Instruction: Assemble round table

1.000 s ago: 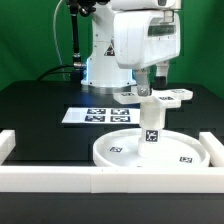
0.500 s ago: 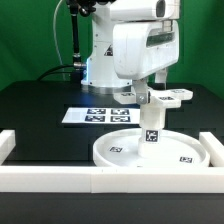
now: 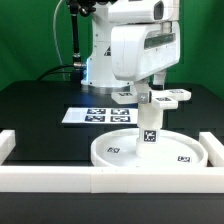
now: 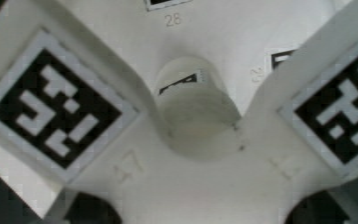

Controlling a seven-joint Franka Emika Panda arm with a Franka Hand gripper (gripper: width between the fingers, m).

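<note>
The large rimmed round disc lies at the front of the table. The short cylindrical leg stands upright in its middle. The cross-shaped base sits on top of the leg, its tagged arms spreading to both sides. My gripper hangs straight above the base with its fingers down beside the hub, and they are closed on it. In the wrist view the base fills the picture, with two tagged arms and the rounded hub. The dark fingertips show only at the corners.
The marker board lies flat behind the disc toward the exterior view's left. A long white border rail runs along the front, with raised ends at both sides. The robot's base stands behind.
My hand has moved down and closed on the hub of the base. The base, leg and disc have shifted slightly to the exterior view's left.
</note>
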